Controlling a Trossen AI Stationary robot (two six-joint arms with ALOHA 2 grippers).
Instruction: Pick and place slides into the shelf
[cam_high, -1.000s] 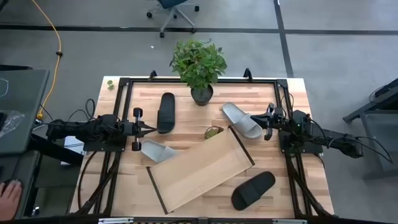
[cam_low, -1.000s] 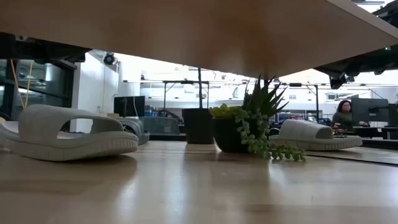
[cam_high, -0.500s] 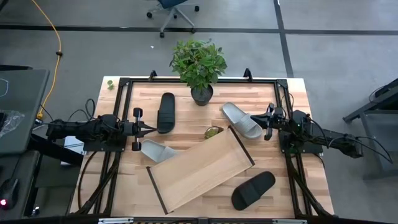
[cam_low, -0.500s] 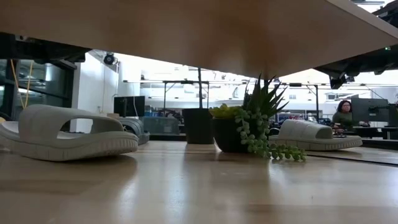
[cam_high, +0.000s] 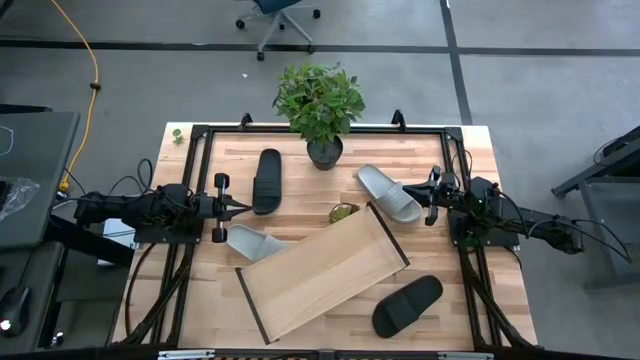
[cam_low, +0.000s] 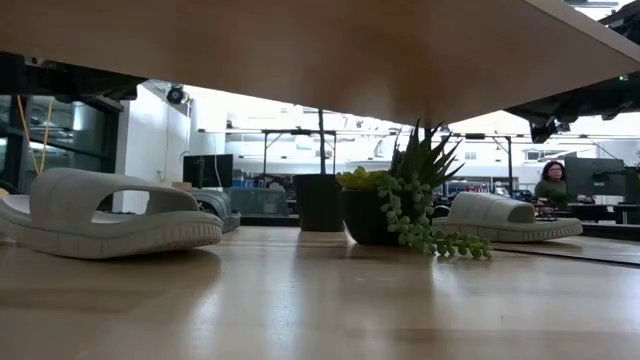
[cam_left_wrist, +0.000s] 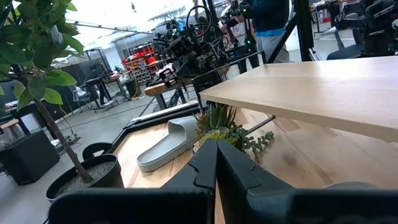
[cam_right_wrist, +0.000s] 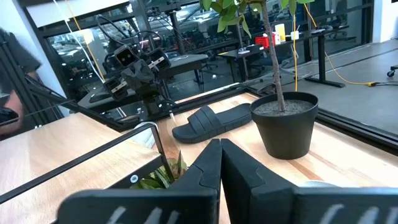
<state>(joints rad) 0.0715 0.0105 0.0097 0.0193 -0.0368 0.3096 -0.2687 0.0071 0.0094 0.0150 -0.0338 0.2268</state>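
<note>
On the desk (cam_high: 470, 160), the left gripper (cam_high: 243, 207) hangs at the left edge with its fingers pressed together on nothing, tips aimed inward. A light grey slide (cam_high: 250, 242) is just in front of the tips, partly tucked under the shelf's raised corner. A black slide (cam_high: 267, 180) lies just behind the tips, long axis front-to-back. The shelf (cam_high: 320, 270) sits diagonally mid-desk, bare inside. Across from it the right gripper (cam_high: 424, 200), likewise closed and empty, hovers well above the second grey slide (cam_high: 389, 192), which runs diagonally. The other black slide (cam_high: 407, 305) lies near the front right edge. So only the right arm has a grey slide closest. Nothing on the desk differs from the earlier frames; both arms remain parked.
</note>
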